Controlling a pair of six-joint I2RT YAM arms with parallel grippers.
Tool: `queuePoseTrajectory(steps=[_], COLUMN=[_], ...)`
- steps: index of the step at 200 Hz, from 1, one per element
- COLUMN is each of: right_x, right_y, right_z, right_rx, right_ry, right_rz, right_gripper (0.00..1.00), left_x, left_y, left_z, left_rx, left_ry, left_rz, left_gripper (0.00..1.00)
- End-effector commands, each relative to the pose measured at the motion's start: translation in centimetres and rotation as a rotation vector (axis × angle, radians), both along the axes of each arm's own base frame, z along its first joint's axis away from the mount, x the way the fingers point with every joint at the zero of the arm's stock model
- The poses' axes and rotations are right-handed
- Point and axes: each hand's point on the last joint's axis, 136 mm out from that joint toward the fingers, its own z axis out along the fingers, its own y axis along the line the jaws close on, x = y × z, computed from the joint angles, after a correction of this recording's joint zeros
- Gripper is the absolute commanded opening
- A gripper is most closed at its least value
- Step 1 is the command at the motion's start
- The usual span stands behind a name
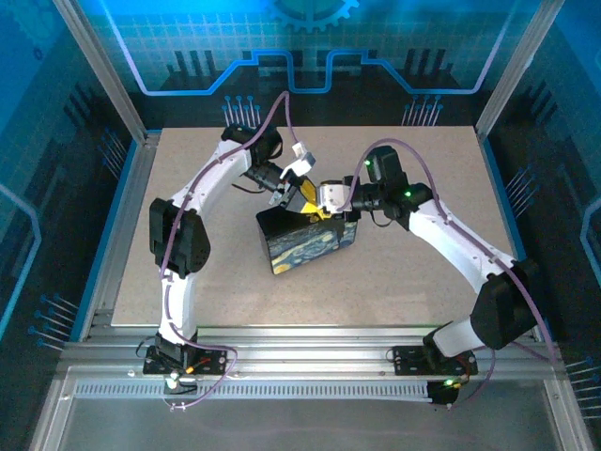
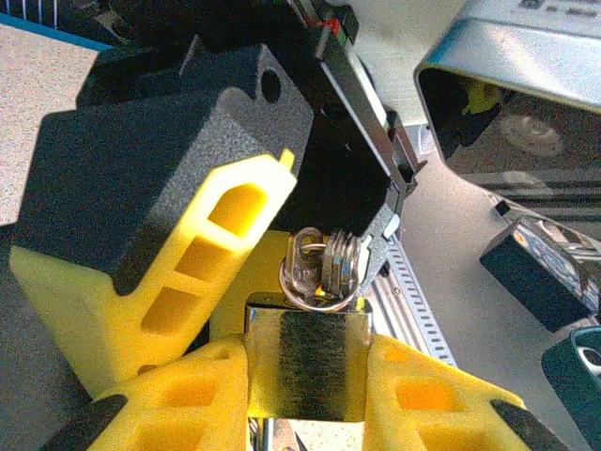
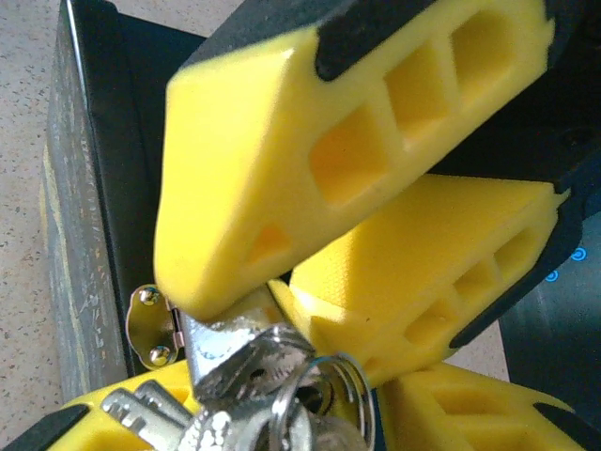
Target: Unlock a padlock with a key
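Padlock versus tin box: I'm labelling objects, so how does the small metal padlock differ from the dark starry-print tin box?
The small silvery metal padlock is far smaller than the dark tin box with blue-and-yellow print. The padlock is gripped in the left tool; the box stands on the table. The padlock is plain brushed metal, the box printed. Both are near the table's middle.

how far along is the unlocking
Done: the left gripper has the padlock pinched by its body, and the right gripper is part open around the bunch of keys. In hand: the keys sit right against the padlock, beside the box. Left: no key visibly sits in the keyhole, so inserting and turning remain.
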Motion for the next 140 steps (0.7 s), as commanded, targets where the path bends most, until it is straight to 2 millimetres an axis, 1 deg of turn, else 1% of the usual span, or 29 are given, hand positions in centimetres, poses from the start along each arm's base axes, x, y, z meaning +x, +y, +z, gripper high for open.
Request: queuePoseTrajectory(steps=[1, 13, 34, 51, 69, 95, 131, 140], right_x=[-3.0, -3.0, -3.0, -3.0, -3.3, -3.1, -3.1, -3.0], right_y=[2.1, 1.8, 1.0, 0.8, 1.1, 1.9, 2.7, 2.7], right_z=[3.0, 2.7, 2.7, 3.2, 3.7, 3.9, 4.4, 4.1], right_rx=[0.089, 0.078, 0.089, 0.117, 0.141, 0.145, 0.171, 0.162], right_ry=[-0.046, -0.049, -0.053, -0.059, -0.049, -0.054, -0.057, -0.05], right_rz=[0.116, 0.101, 0.076, 0.066, 0.089, 0.112, 0.147, 0.146], right_gripper=[0.43, 0.44, 0.44, 0.43, 0.42, 0.42, 0.37, 0.36], left_x=[1.0, 1.2, 1.5, 1.5, 1.3, 1.3, 1.4, 1.3], left_y=[-0.1, 0.1, 0.3, 0.3, 0.4, 0.4, 0.3, 0.3], left_z=[1.0, 0.8, 0.3, 0.1, 0.3, 0.5, 0.4, 0.4], left_rx=[-0.077, -0.074, -0.06, -0.049, -0.05, -0.047, -0.041, -0.045], left_ry=[-0.04, -0.038, -0.038, -0.044, -0.052, -0.06, -0.055, -0.053], left_rz=[0.013, 0.02, 0.03, 0.034, 0.038, 0.045, 0.047, 0.046], left_gripper=[0.01, 0.02, 0.01, 0.01, 0.01, 0.01, 0.01, 0.01])
